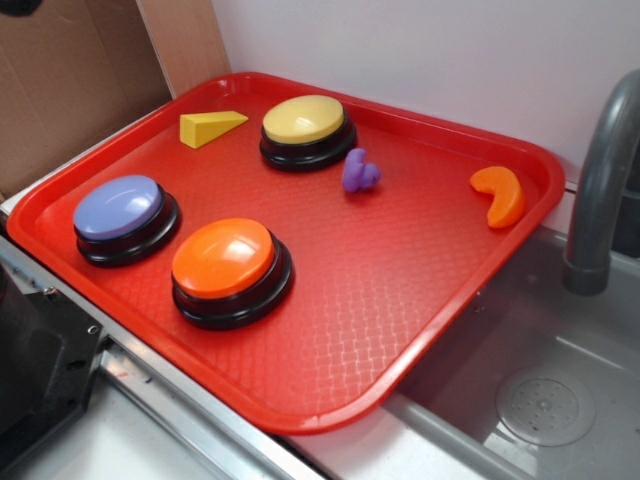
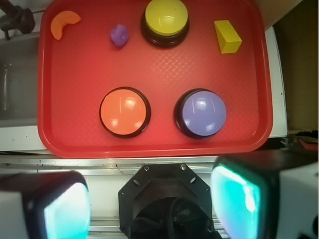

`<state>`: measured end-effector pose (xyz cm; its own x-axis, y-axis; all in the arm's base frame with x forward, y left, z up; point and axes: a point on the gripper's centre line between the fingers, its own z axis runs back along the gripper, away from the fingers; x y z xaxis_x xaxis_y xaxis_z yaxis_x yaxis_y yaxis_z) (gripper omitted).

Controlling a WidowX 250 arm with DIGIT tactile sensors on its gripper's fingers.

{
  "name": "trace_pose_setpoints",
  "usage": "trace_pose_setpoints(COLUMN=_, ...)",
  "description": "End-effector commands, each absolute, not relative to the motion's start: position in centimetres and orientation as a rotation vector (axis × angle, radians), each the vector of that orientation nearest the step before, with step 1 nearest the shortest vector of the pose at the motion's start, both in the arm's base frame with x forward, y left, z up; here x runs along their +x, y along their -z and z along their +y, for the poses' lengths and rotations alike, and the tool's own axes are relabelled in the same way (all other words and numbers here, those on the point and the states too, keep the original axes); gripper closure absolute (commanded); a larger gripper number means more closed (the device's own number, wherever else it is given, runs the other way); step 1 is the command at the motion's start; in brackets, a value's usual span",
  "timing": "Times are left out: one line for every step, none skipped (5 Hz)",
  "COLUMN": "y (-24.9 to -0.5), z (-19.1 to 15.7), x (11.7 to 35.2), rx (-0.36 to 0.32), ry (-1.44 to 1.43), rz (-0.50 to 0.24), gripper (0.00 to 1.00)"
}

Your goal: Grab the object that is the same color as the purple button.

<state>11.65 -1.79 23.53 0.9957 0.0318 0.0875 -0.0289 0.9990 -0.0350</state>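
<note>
A small purple lumpy toy, the object (image 1: 360, 171) (image 2: 119, 35), lies on the red tray (image 1: 420, 290) (image 2: 79, 99) just right of the yellow button in the exterior view. The purple button (image 1: 120, 210) (image 2: 201, 113) sits near the tray's left front corner. My gripper (image 2: 154, 204) shows mainly in the wrist view, high above and off the tray's near edge, far from the object. Its fingers (image 2: 65, 209) stand wide apart with nothing between them.
An orange button (image 1: 225, 262) (image 2: 124, 111), a yellow button (image 1: 305, 125) (image 2: 166, 19), a yellow wedge (image 1: 210, 127) (image 2: 228, 36) and an orange crescent (image 1: 500, 195) (image 2: 64, 23) share the tray. A grey tap (image 1: 600, 190) and sink (image 1: 540, 400) lie right. The black robot base (image 2: 167, 199) sits below.
</note>
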Motion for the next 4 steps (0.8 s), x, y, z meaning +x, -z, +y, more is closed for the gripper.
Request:
trace_pose_setpoints(y=-23.5, z=-1.8, x=11.7, rx=-0.034, ry=-0.030, rz=-0.088, gripper=0.00)
trace_pose_setpoints(y=-22.2, z=-2.6, x=14.8, rx=-0.034, ry=-0.057, rz=-0.072, gripper=0.00)
trace_pose_setpoints(y=-20.9, z=-3.7, x=17.6, rx=-0.026, ry=-0.062, rz=-0.051, gripper=0.00)
trace_pose_setpoints(y=-18.2, z=-5.0, x=21.5, rx=-0.116, ry=-0.098, rz=-0.062, gripper=0.00)
